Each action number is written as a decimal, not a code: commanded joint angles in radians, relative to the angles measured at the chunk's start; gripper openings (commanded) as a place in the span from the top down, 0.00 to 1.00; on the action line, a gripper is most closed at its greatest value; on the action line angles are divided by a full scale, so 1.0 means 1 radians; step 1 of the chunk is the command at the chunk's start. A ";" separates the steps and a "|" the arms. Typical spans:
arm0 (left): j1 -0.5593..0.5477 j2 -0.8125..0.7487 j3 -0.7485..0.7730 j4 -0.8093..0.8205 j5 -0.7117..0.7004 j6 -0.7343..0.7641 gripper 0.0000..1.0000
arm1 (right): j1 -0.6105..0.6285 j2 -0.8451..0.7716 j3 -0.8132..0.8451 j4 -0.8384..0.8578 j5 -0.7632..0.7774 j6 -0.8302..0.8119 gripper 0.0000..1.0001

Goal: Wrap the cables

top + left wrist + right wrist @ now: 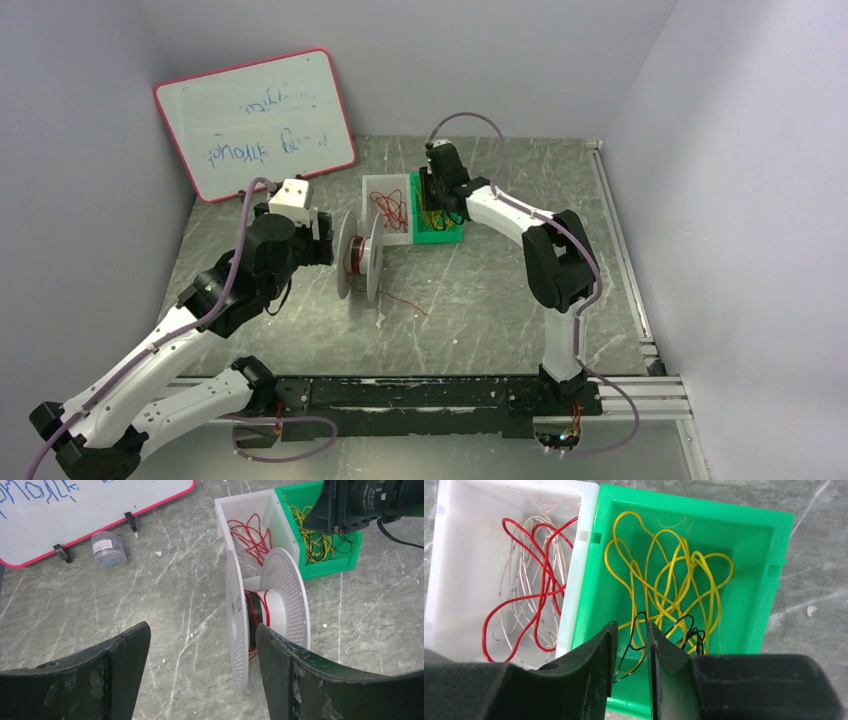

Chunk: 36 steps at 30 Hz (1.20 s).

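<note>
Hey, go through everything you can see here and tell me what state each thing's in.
left gripper: open, beside the spool
right gripper: jaws slightly apart in the green bin, a black wire between them
spool: standing on edge, some red cable wound on
white bin: loose red cables inside
green bin: tangled yellow cables inside
whiteboard: propped up, written on
</note>
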 commanded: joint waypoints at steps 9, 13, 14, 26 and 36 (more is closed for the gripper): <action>0.005 -0.012 -0.004 0.034 0.000 0.011 0.19 | -0.005 0.104 0.085 0.036 -0.032 -0.043 0.66; 0.004 -0.014 -0.006 0.035 -0.004 0.011 0.19 | -0.005 0.130 0.108 0.039 -0.032 -0.040 0.66; 0.005 -0.015 -0.007 0.035 -0.004 0.011 0.19 | -0.005 0.137 0.116 0.038 -0.032 -0.039 0.66; 0.005 -0.014 -0.008 0.035 -0.005 0.012 0.19 | -0.005 0.185 0.148 0.078 -0.035 -0.022 0.69; 0.004 -0.012 -0.008 0.033 -0.007 0.011 0.18 | -0.005 0.144 0.109 0.129 -0.015 -0.031 0.91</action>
